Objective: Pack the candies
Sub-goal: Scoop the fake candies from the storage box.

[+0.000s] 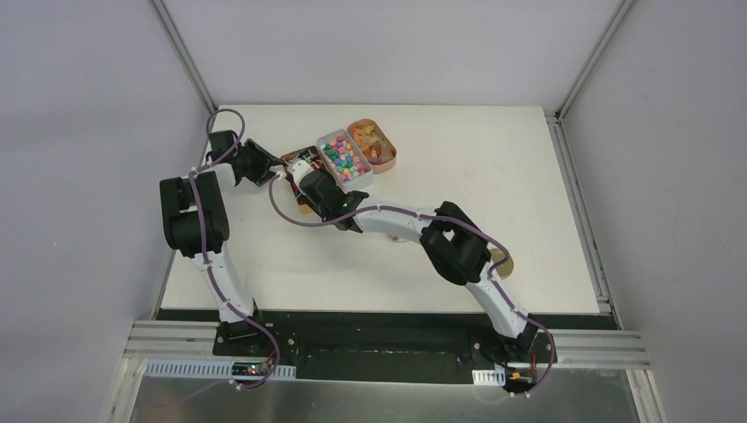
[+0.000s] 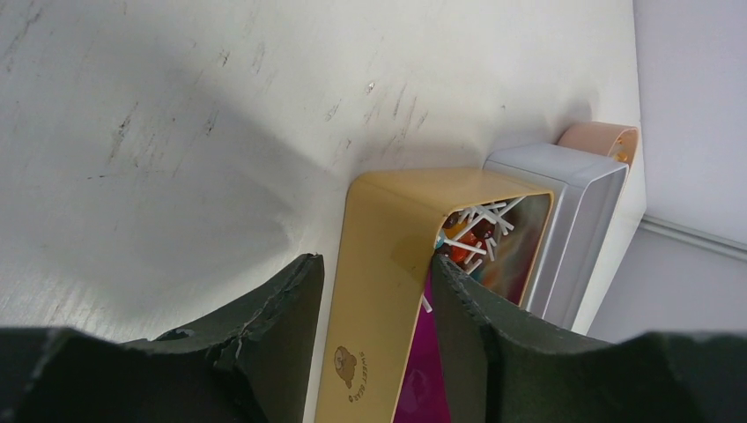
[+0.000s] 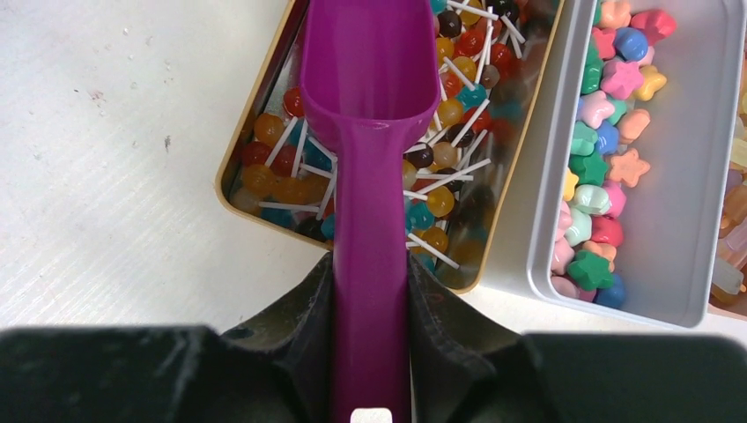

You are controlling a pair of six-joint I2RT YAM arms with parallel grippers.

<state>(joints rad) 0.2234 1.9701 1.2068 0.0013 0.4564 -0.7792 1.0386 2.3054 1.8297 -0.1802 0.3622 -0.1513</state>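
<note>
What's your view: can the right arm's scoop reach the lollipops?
Probably yes: the right gripper holds the purple scoop right over the open tan tin of lollipops, nothing between; the left gripper is part open around its wall.

Left gripper (image 2: 374, 269) part open, right gripper (image 3: 368, 278) clamped

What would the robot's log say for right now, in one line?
left gripper: part open around wall of tan metal tin | right gripper: holding purple plastic scoop over round lollipop candies in that tin | scoop: looks empty
</note>
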